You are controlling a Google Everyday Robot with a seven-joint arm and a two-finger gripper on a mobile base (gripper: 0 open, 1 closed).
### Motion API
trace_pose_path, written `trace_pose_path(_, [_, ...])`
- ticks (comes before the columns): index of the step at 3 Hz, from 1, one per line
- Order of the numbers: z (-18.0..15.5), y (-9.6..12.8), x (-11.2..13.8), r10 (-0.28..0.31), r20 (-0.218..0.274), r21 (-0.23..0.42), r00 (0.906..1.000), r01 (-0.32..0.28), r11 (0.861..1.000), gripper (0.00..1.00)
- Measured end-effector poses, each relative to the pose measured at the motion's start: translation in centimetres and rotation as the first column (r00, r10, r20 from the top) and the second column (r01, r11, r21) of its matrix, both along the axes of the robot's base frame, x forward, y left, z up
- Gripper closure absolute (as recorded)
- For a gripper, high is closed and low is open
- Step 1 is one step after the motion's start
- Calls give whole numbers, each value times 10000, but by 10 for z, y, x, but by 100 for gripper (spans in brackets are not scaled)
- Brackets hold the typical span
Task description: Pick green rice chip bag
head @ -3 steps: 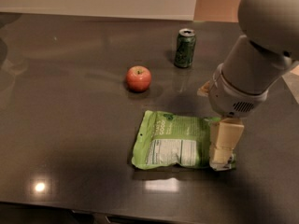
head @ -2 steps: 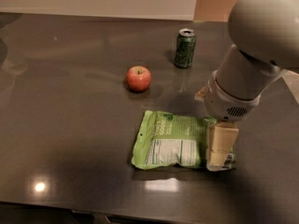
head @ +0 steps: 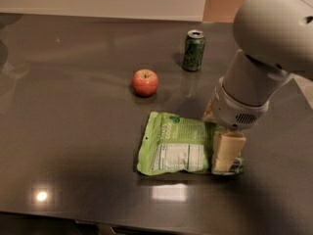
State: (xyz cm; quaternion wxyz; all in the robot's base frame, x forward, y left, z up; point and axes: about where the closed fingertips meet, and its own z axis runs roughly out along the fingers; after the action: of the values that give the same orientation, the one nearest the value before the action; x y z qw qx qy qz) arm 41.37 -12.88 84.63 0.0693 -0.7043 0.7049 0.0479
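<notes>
The green rice chip bag (head: 178,145) lies flat on the dark table (head: 73,131), label side up, in front of the middle. My gripper (head: 218,132) hangs from the big white arm (head: 264,58) at the bag's right end. One cream finger (head: 227,152) stands at the bag's near right corner, and the other finger (head: 209,113) shows just behind the bag's far edge. The fingers are apart with the bag's end between them. The bag still lies flat on the table.
A red apple (head: 145,82) sits behind and left of the bag. A small dark green drink can (head: 193,50) stands further back. The table's front edge runs along the bottom of the view.
The arm has shifted a little left and lower over the bag's right end. The bag has shifted slightly back; the apple and can have not moved.
</notes>
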Motion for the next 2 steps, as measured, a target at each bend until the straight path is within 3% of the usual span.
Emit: trace_pose_path(2, [35,-2,-7,1106,-206,375,9937,-1098,9933,87])
